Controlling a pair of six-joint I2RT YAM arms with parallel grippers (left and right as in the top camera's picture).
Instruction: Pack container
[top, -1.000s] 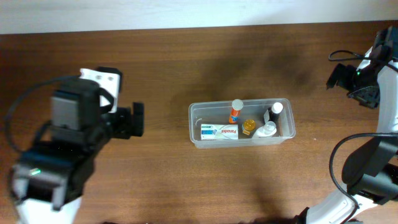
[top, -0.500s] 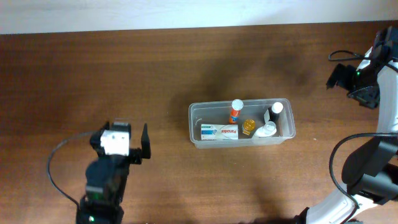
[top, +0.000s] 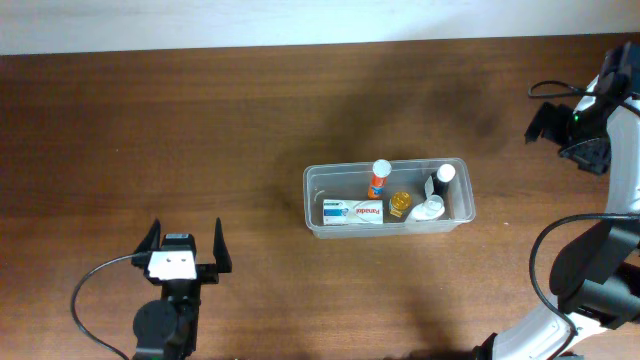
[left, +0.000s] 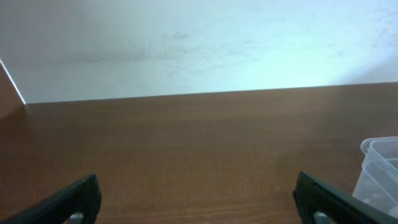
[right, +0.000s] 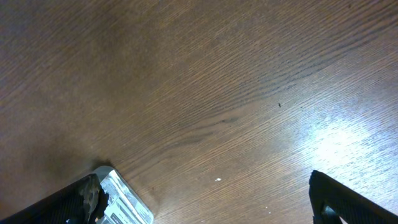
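Overhead: the left gripper (top: 185, 240) is spread wide and empty, well apart from the clear rectangular plastic container (top: 312, 200) mid-table (top: 250, 110) — inside it are an orange white-capped bottle (top: 378, 180), a blue-and-white box (top: 353, 211) and other small bottles. Left wrist: the container's corner shows at right. Right wrist: the right gripper (right: 202, 186) is splayed open — gripping nothing.

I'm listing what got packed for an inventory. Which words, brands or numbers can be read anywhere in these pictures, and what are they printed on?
"Panadol", small and only just legible: on the white and blue flat box lying in the clear plastic rectangular tub.
Orange bottle with a white cap: label too small to read.
Black bottle with a white cap: no legible text.
Both wrist views: no text.
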